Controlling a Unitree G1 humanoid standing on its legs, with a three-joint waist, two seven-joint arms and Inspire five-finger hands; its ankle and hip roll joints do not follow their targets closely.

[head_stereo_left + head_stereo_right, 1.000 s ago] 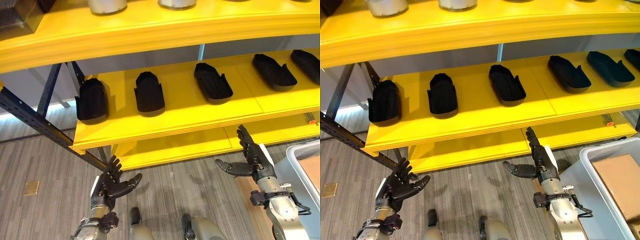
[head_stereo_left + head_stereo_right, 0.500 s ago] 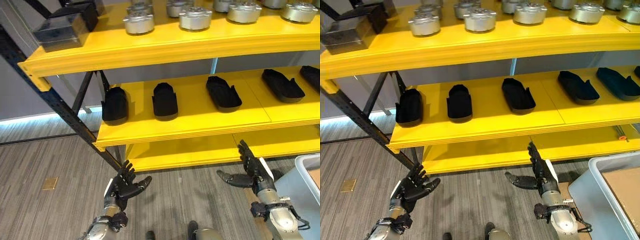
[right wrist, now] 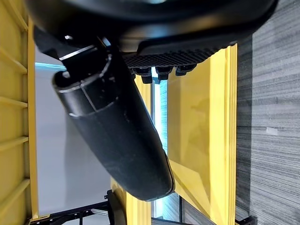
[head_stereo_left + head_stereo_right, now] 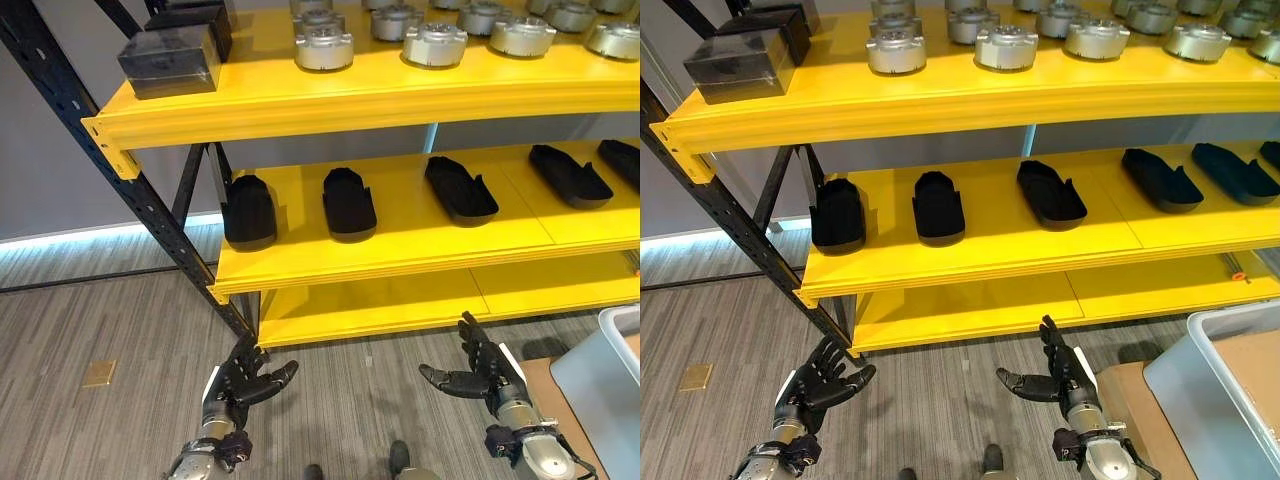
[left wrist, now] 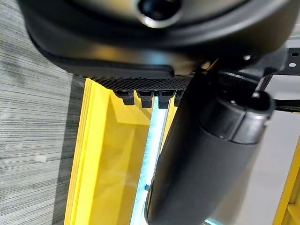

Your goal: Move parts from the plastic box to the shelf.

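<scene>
A yellow shelf (image 4: 420,250) stands ahead of me. Its middle level carries several black shoe-shaped parts (image 4: 349,201). Its top level carries round silver parts (image 4: 323,47) and black blocks (image 4: 167,60). The grey plastic box (image 4: 1215,375) sits at the lower right with a brown cardboard piece (image 4: 1252,358) in it. My left hand (image 4: 243,383) hangs open and empty low on the left, over the floor. My right hand (image 4: 478,375) is open and empty too, low in front of the bottom level, left of the box.
Dark blue uprights and braces (image 4: 110,160) hold the rack's left end. A lower yellow level (image 4: 400,305) sits just above the grey striped floor (image 4: 100,320). A small brass floor plate (image 4: 99,373) lies at the left.
The camera has tilted up and pulled back, so the top level with its silver parts now shows. Both hands stay open and empty and sit lower in view.
</scene>
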